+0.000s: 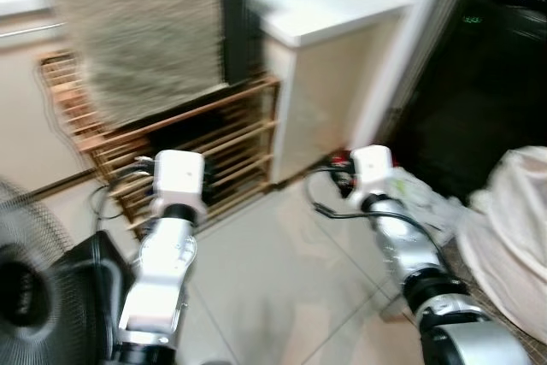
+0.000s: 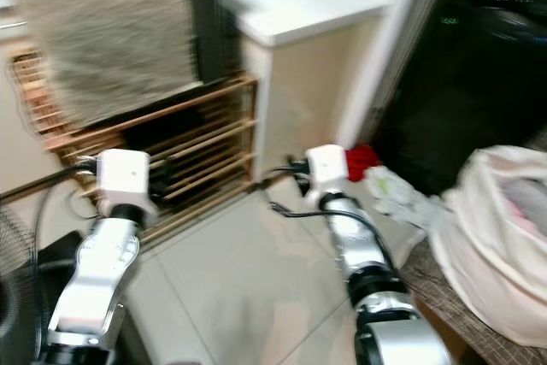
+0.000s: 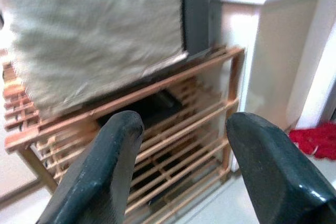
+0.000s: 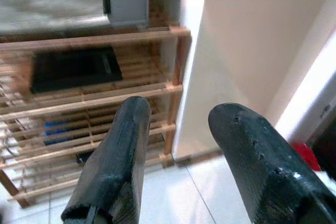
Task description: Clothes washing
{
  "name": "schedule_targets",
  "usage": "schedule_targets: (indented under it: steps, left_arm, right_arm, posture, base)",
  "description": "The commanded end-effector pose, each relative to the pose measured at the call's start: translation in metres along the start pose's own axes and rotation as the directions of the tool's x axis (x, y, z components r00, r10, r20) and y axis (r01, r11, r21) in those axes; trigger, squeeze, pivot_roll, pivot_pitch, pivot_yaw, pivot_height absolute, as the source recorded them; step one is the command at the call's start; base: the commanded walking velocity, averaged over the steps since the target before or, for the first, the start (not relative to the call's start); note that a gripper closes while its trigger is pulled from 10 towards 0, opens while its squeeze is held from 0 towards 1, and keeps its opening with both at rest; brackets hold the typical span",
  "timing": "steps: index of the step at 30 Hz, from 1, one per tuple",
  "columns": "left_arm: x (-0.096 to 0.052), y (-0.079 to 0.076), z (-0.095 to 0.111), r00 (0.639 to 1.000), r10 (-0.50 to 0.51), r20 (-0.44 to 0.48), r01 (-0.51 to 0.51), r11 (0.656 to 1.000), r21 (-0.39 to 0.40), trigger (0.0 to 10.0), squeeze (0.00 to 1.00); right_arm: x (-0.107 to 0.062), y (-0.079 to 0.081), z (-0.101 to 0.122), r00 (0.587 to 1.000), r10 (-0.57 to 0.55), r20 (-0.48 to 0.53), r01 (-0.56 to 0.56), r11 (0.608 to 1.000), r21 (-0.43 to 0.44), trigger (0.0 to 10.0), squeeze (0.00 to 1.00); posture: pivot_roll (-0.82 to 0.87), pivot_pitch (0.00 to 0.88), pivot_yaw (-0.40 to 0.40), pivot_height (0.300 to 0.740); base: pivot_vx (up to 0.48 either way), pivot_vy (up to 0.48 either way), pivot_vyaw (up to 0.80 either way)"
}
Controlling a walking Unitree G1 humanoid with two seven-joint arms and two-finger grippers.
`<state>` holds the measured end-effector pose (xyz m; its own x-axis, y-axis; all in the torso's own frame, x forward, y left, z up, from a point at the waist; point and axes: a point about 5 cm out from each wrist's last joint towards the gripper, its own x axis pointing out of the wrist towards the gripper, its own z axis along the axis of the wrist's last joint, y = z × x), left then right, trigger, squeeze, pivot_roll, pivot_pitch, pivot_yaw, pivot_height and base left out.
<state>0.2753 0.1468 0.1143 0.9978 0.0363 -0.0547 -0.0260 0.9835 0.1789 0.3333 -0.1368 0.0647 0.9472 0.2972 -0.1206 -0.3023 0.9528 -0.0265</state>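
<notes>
The picture is blurred. A large white bag (image 2: 500,237) stuffed with laundry sits on the floor at the right. A red cloth (image 2: 363,160) lies on the floor by the corner of a white cabinet (image 1: 333,83); it also appears as the red cloth (image 3: 315,141) in the left wrist view. A beige towel (image 1: 145,32) hangs over a wooden slatted rack (image 1: 214,143). Both arms reach forward at mid height. My left gripper (image 3: 184,129) is open and empty, facing the rack. My right gripper (image 4: 178,114) is open and empty, facing the rack's end and the cabinet side.
A black standing fan (image 1: 34,279) is close at my lower left. A dark doorway (image 1: 479,66) opens to the right of the cabinet. Crumpled pale plastic (image 1: 419,198) lies near the bag. Light floor tiles (image 1: 282,288) stretch between my arms.
</notes>
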Motion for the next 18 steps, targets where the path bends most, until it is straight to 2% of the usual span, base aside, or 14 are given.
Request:
schedule_targets:
  steps: [1, 5, 9, 11, 12, 14, 15, 16, 18]
  left_arm:
    - [0.005, 0.01, -0.006, 0.999, 0.042, -0.034, -0.04, 0.998, 0.048, 10.0, 0.0]
    - [0.011, 0.012, -0.011, 0.998, 0.031, -0.059, -0.026, 0.997, 0.074, 10.0, 0.0]
    - [0.011, 0.013, -0.027, 0.993, 0.006, -0.115, 0.003, 0.996, 0.084, 10.0, 0.0]
    - [0.007, 0.008, -0.044, 0.988, -0.063, -0.142, 0.071, 0.996, 0.056, 10.0, 0.0]
    - [0.002, 0.005, -0.061, 0.977, -0.098, -0.189, 0.104, 0.994, 0.025, 10.0, 0.0]
    - [-0.009, -0.003, -0.095, 0.948, -0.145, -0.282, 0.157, 0.987, 0.019, 10.0, 0.0]
    - [-0.009, -0.003, -0.095, 0.948, -0.145, -0.282, 0.157, 0.987, 0.019, 10.0, 0.0]
    - [-0.019, -0.012, -0.12, 0.914, -0.196, -0.355, 0.221, 0.975, 0.031, 10.0, 0.0]
    - [-0.026, -0.019, -0.138, 0.879, -0.233, -0.415, 0.281, 0.958, 0.059, 10.0, 0.0]
  right_arm:
    - [0.007, 0.009, 0.006, 1.0, 0.002, 0.007, -0.002, 1.0, -0.018, 10.0, 0.0]
    - [0.008, 0.004, 0.006, 0.999, -0.035, -0.002, 0.035, 0.999, -0.021, 10.0, 0.0]
    - [0.006, -0.005, 0.003, 0.993, -0.119, -0.016, 0.118, 0.992, -0.043, 10.0, 0.0]
    - [0.003, -0.007, -0.005, 0.984, -0.168, -0.055, 0.165, 0.985, -0.059, 10.0, 0.0]
    - [0.001, -0.007, -0.013, 0.979, -0.18, -0.093, 0.174, 0.982, -0.074, 10.0, 0.0]
    - [-0.006, -0.008, -0.029, 0.959, -0.223, -0.175, 0.21, 0.974, -0.087, 10.0, 0.0]
    - [-0.006, -0.008, -0.029, 0.959, -0.223, -0.175, 0.21, 0.974, -0.087, 10.0, 0.0]
    - [-0.015, -0.012, -0.044, 0.93, -0.272, -0.247, 0.252, 0.962, -0.107, 10.0, 0.0]
    - [-0.024, -0.016, -0.058, 0.895, -0.306, -0.323, 0.287, 0.952, -0.107, 10.0, 0.0]
  posture:
    - [0.09, 0.018, -0.077, 0.74]
    - [0.09, 0.018, -0.077, 0.74]
    - [0.09, 0.028, -0.072, 0.74]
    - [0.08, 0.035, -0.068, 0.74]
    - [0.08, 0.04, -0.068, 0.74]
    - [0.08, 0.061, -0.074, 0.74]
    - [0.08, 0.061, -0.074, 0.74]
    - [0.07, 0.085, -0.083, 0.74]
    - [0.07, 0.108, -0.092, 0.74]
  base:
    - [0.0, 0.0, 0.0]
    - [0.0, 0.0, 0.0]
    - [0.0, 0.0, 0.0]
    - [0.0, 0.0, 0.0]
    - [0.0, 0.0, 0.0]
    - [0.0, 0.0, 0.0]
    - [0.0, 0.0, 0.0]
    - [0.0, 0.0, 0.0]
    - [0.0, 0.0, 0.0]
